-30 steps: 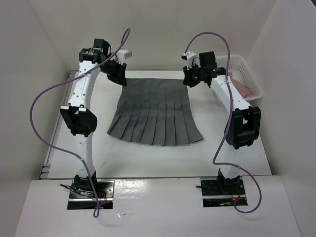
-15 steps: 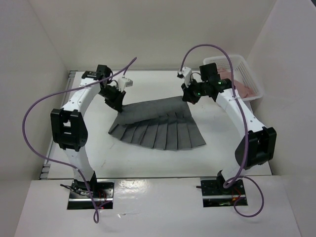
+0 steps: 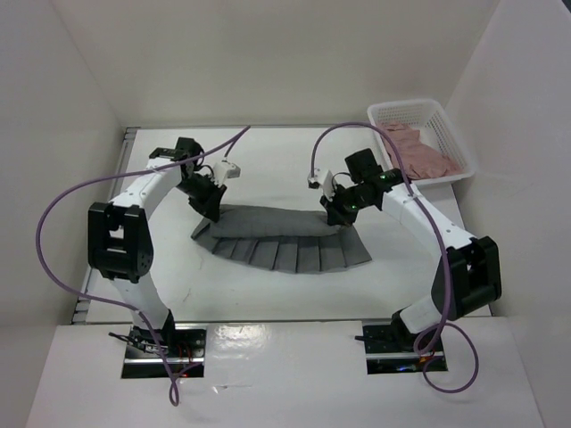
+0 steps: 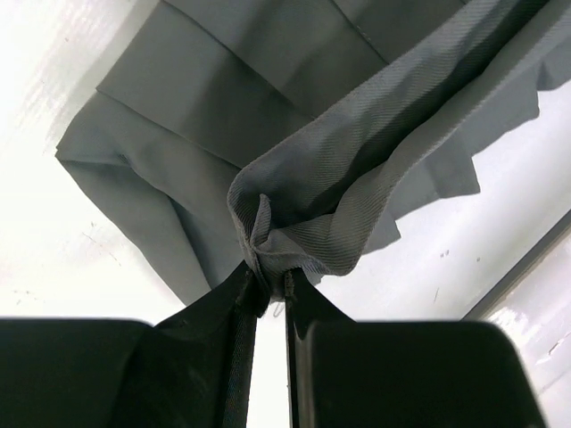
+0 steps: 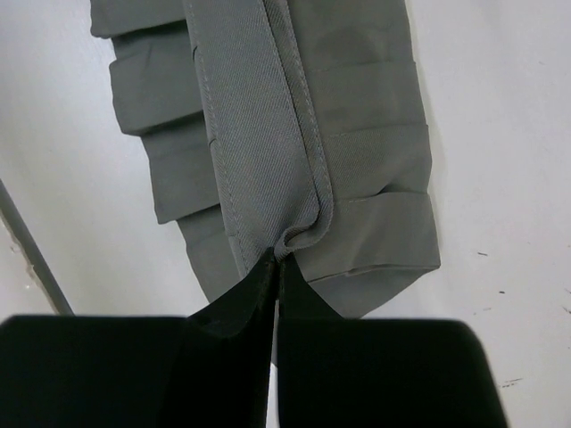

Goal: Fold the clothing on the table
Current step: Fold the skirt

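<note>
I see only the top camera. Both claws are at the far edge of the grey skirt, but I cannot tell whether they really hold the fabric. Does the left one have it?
Observer: Yes. In the left wrist view the left claw is shut on a bunched corner of the skirt.
Operator: And the right one?
Observer: The right claw is shut on the end of the waistband, which puckers at the pinch.
Operator: Is the waistband over the pleats?
Observer: In the right wrist view, yes. It runs above the pleats, whose stepped edges show beside it against the white table.
</note>
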Controlling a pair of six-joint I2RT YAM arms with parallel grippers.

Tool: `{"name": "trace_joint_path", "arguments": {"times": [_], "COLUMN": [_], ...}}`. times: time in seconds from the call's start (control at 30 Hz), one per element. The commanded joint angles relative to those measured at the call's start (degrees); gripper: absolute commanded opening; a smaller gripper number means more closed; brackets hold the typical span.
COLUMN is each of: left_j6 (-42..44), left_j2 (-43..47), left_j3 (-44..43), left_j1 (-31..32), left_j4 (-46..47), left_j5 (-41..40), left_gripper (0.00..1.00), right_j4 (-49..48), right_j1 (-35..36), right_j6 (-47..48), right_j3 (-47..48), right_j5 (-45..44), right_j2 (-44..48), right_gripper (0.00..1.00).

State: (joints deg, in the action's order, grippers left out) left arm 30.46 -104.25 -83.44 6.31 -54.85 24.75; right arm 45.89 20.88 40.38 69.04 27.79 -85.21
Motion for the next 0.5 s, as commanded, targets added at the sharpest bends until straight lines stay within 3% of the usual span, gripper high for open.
{"name": "trace_joint_path", "arguments": {"times": [0.0,0.27,0.3,0.43,0.47], "left_j6": [5.48,11.11,12.51,14.27,14.28], "left_j2": [3.87,8.62,10.10,12.05,13.70], "left_j3": [1.95,6.79,6.80,7.33,7.85], "left_j1": [-1.65,-1.65,-1.65,-1.65,-1.65], "left_j4": [-1.22,-5.43,-5.96,-7.73,-7.73], "left_j5": [-4.19,-3.05,-3.04,-2.52,-2.52], "left_gripper": [0.06,0.43,0.54,0.85,0.87], "right_j4": [4.47,6.66,7.37,8.16,8.16], "right_j1": [0.03,5.12,5.65,8.20,9.34], "right_j6": [3.13,4.71,4.71,4.71,4.71], "right_j3": [-1.27,-4.08,-4.69,-5.22,-5.23], "right_j5": [-3.80,-5.64,-6.25,-6.87,-6.87], "right_j2": [3.38,1.72,1.71,1.10,1.10], "right_gripper": [0.00,0.00,0.00,0.07,0.10]}}
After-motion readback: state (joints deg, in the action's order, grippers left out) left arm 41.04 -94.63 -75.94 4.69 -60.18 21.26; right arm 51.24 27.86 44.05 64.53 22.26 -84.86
